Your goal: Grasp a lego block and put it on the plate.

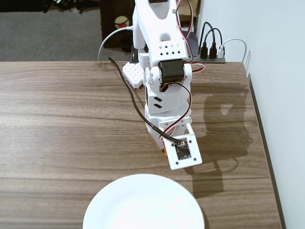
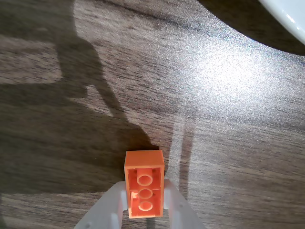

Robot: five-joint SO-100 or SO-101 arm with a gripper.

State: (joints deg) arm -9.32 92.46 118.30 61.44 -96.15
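Note:
In the wrist view the orange lego block point(image 2: 144, 183) sits between my two white fingers, its hollow underside facing the camera. My gripper point(image 2: 145, 200) is shut on it and holds it on the wooden table. A curved edge of the white plate point(image 2: 288, 16) shows at the top right of that view. In the fixed view the plate point(image 1: 143, 205) lies at the bottom centre, just below my gripper point(image 1: 167, 151); only a sliver of orange point(image 1: 164, 150) shows beside the wrist camera board, and the fingertips are hidden.
The wooden table point(image 1: 57, 124) runs left and right of the arm. A power strip with plugs point(image 1: 212, 52) sits at the back right by the white wall. The table's right edge point(image 1: 264, 143) is close to the arm. A black cable point(image 1: 131, 98) hangs along the arm.

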